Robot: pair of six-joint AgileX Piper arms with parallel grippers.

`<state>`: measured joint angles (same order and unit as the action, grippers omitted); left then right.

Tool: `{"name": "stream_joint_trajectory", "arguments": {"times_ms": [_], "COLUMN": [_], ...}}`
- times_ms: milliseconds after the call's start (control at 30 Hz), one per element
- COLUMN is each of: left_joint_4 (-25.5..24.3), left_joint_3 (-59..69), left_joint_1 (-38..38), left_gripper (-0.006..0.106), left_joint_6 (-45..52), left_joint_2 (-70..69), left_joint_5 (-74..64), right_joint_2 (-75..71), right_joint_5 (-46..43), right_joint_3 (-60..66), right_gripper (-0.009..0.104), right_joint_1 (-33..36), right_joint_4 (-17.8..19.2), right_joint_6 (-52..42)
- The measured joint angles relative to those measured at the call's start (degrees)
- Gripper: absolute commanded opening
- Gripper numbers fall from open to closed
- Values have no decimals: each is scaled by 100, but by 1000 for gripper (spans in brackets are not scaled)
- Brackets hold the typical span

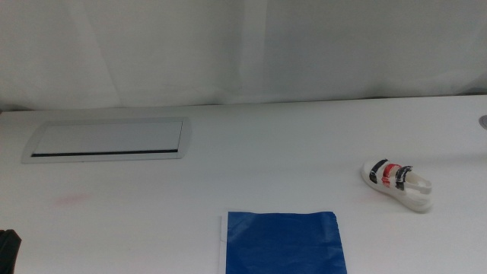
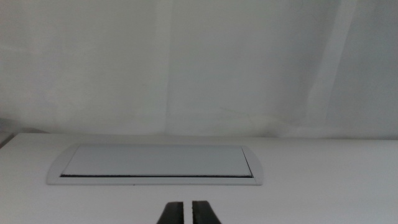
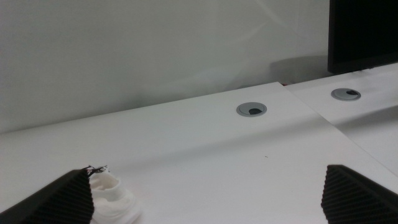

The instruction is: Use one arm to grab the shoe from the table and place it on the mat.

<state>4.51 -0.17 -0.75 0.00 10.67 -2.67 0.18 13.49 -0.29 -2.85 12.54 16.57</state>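
Nearest the middle camera lies the mat (image 1: 283, 242), a blue sheet at the front edge of the table (image 1: 243, 152), with its white strip on the side toward the left arm. Note that nothing rests on it. The shoe (image 1: 397, 183) sits on the bare tabletop well apart from the mat, on the right arm's side, with its sole down and its red and black straps up.

Treat the current step as the approach, since no grasp has been made. The right gripper (image 3: 208, 199) has its jaws spread wide and holds nothing. In its wrist view a white object, probably the shoe (image 3: 109, 193), shows just beside one jaw, though the edge of the picture cuts it off. The left gripper (image 2: 188, 213) waits facing the grey inset panel (image 2: 155, 163), its two jaws nearly together with only a thin gap, gripping nothing.

For the next move, you would centre the open right jaws over the shoe, straddle the sole across its narrow width, close, then lift and carry it to the mat.

No brand, label or legible writing appears on the shoe, mat or table.
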Motion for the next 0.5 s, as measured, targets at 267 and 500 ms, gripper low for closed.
{"name": "stream_joint_trajectory", "arguments": {"times_ms": [267, 500], "left_joint_4": [0, 0], "left_joint_3": [0, 0], "left_joint_1": [0, 0], "left_gripper": [-3, -3], "left_joint_6": [0, 0], "left_joint_2": [0, 0], "left_joint_5": [0, 0], "right_joint_2": [0, 164], "right_joint_5": [-92, 251], "right_joint_3": [-69, -1215], "right_gripper": [103, 103], "right_joint_1": [0, 0], "right_joint_4": [0, 0], "right_joint_6": [-13, -142]}}
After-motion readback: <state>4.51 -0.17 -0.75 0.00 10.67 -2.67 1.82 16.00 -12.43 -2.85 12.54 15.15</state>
